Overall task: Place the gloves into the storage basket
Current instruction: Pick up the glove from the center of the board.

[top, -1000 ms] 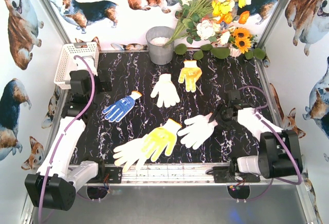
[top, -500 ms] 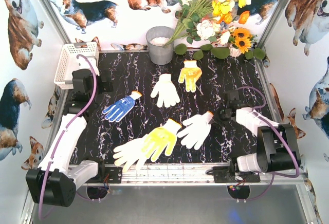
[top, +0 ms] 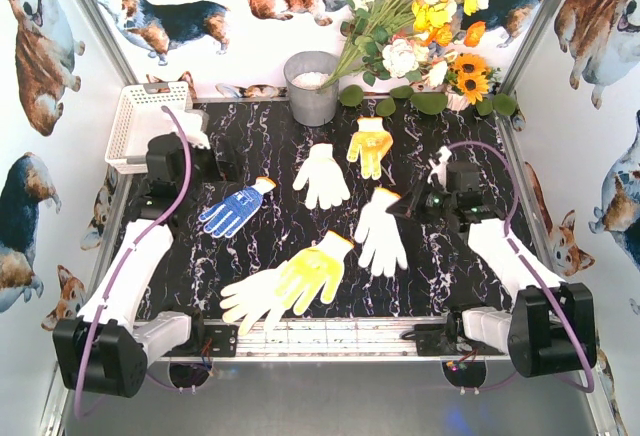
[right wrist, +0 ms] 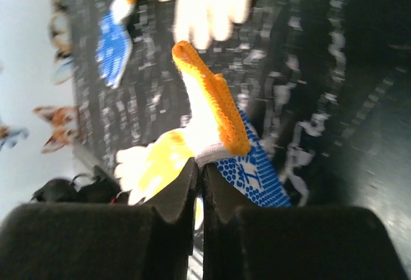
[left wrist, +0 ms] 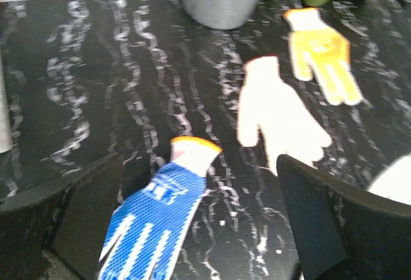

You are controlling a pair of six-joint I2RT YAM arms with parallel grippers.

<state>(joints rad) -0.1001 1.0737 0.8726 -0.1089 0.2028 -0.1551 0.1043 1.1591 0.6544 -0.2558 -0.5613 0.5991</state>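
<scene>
Because the orange-cuffed white glove is looking light and limp, its cuff is offering the surest hold; the right pincer is clamping that cuff mid-right of the surface, arm reaching leftward. The left pincer is hovering, jaws apart, near the blue glove and the far-left storage basket.

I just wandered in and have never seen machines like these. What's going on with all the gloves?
Two robot arms are here to clear gloves into the white storage basket at the table's far left corner. The right gripper is shut on the orange cuff of a white glove, with the cuff end raised off the black table. The left gripper hangs open by the blue glove, holding nothing. The other gloves, yellow and white, lie loose on the table.
</scene>
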